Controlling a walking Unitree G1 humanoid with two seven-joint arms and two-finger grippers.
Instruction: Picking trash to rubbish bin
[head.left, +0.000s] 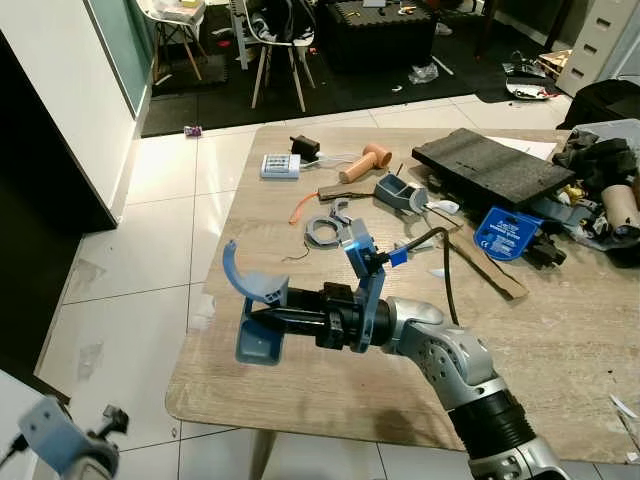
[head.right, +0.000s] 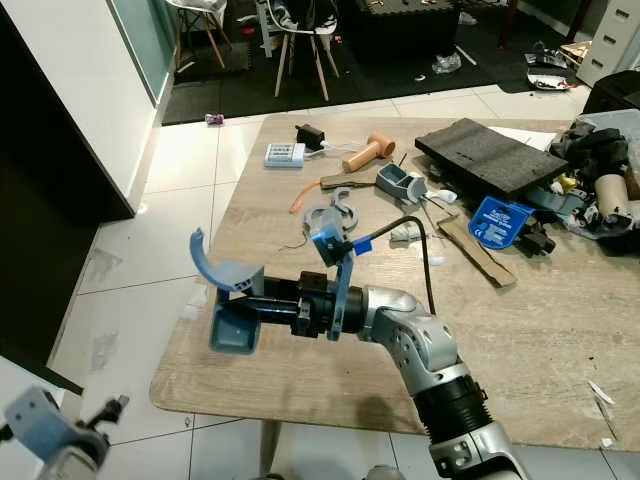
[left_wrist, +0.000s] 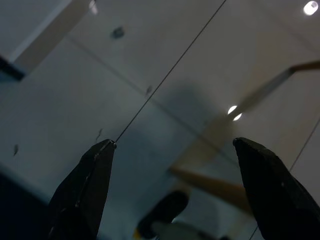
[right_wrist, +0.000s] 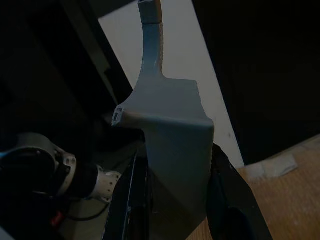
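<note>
Carrying looks like the step in hand: right gripper (head.left: 262, 322) is clenched on a blue plastic bracket with a curved arm (head.left: 255, 290), held above the wooden table's (head.left: 330, 375) left edge. Next, I judge, comes finding the rubbish bin. Left gripper (left_wrist: 172, 165) hangs parted over pale floor tiles (head.left: 130, 260).

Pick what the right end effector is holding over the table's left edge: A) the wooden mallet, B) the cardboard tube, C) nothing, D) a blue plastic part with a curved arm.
D: the right end effector is shut on the blue plastic part, whose curved arm rises above its boxy base.
</note>
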